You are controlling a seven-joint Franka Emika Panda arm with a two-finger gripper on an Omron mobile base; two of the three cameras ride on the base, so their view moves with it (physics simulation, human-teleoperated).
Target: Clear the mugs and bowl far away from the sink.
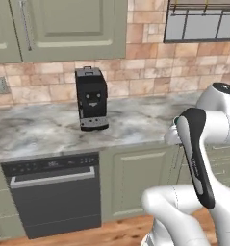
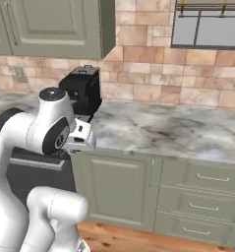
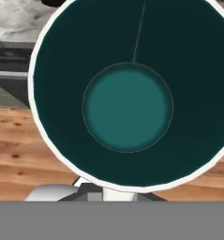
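Observation:
A white mug (image 3: 127,93) with a teal-green inside sits right up against the hand camera, its mouth facing the lens. My gripper (image 3: 108,190) is shut on it at its lower rim, and the mug hides the fingertips. The mug hangs in the air in front of the counter edge, with wooden floor behind it. In the right base view my hand (image 2: 81,139) is low, level with the counter's front edge. The bowl, the other mug and the sink are out of view.
A black coffee machine (image 1: 91,98) stands on the marble counter (image 1: 39,129) against the brick wall. Below the counter are a dark dishwasher (image 1: 54,192) and green cabinet doors (image 2: 119,187). Upper cabinets (image 1: 63,29) hang above, and a window (image 2: 207,24) is at the upper right.

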